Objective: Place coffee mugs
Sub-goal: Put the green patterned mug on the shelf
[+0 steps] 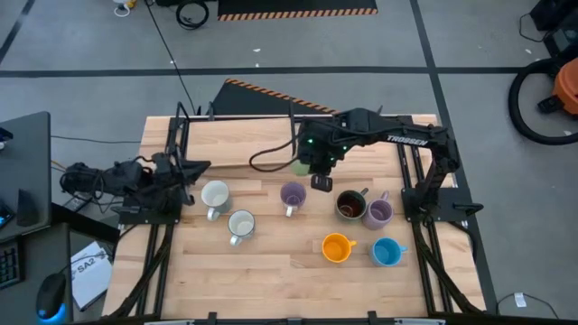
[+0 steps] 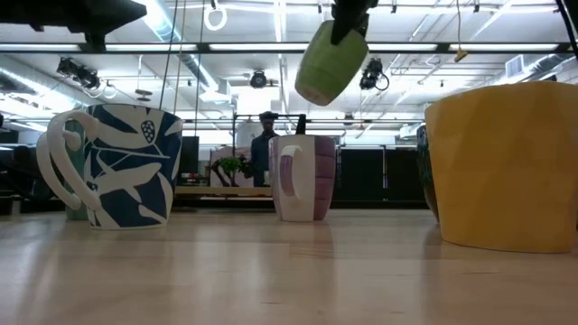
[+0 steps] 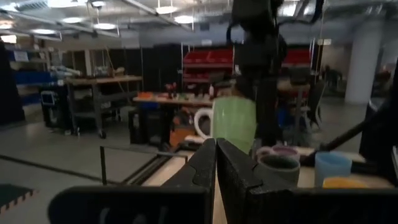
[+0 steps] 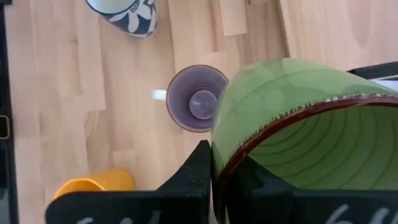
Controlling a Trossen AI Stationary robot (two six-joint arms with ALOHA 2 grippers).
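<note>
One green mug (image 2: 331,61) hangs tilted above the worktop (image 1: 271,271), its rim clamped in the right gripper's (image 4: 211,163) fingers. Transport underway; next, lower it upright clear of the lilac mug (image 4: 194,99). Left gripper (image 3: 216,155) moves, fingers together.

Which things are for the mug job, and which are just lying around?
For the job: green mug, held up by the right end effector; two white mugs, two lilac mugs, dark brown mug, orange mug, blue mug, standing on the table; left end effector, shut, moving above its left edge.
Just lying about: mouse and booklet beside the table, vacuum cleaner on the floor.
</note>
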